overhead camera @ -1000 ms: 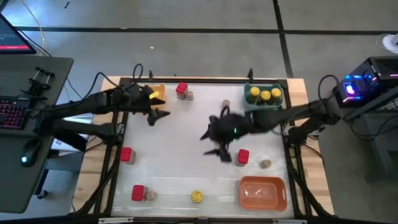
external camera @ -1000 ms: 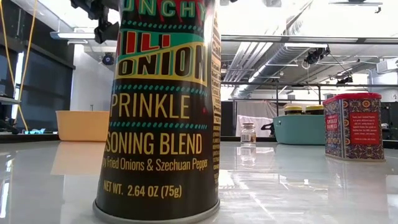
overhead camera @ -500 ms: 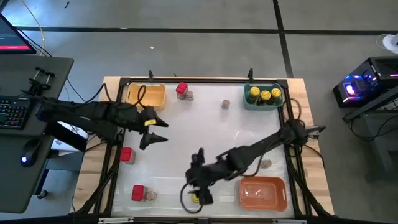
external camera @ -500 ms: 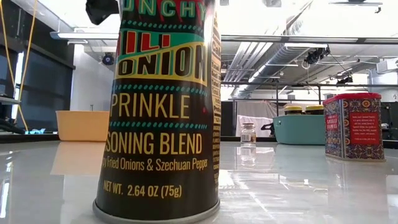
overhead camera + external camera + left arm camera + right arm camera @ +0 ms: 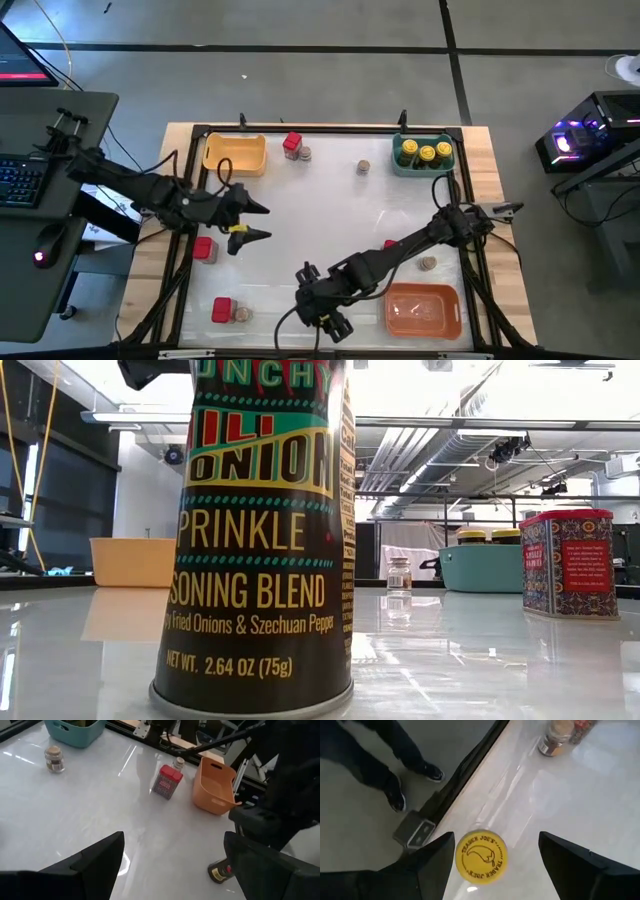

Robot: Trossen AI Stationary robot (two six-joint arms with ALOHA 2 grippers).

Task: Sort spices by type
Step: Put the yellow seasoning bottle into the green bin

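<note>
Right gripper [image 5: 492,857] hung directly over the round yellow-lidded jar [image 5: 481,855] standing at the near edge of the glossy white table [image 5: 300,215], its two dark fingers [image 5: 432,857] spread wide to either side of the lid, not touching it, nothing held. From above, that arm's head covered the jar, which stood just beside the rounded orange plastic tray [image 5: 424,309], on the side toward the left arm. The low view showed it as a tall dark printed cylinder with straight walls. Judgement: rigid, light, likely slick on the label, and tall for its base, so a glancing finger could tip it on the smooth tabletop. Best hold looks to be across the yellow lid or the wall just below it, fingers squared to the cylinder, descent centred. Three matching jars already sat in the teal rectangular bin [image 5: 399,163] at the far corner, well apart from the orange tray. Left gripper [image 5: 250,222] waited with fingers fully apart and empty, well away from the orange tray, close to a red boxy spice tin [image 5: 204,249]. Another red tin [image 5: 222,309] stood with a small round grey-brown jar [image 5: 241,314] touching or nearly so, along the near edge beyond the yellow-lidded jar from the orange tray.
</note>
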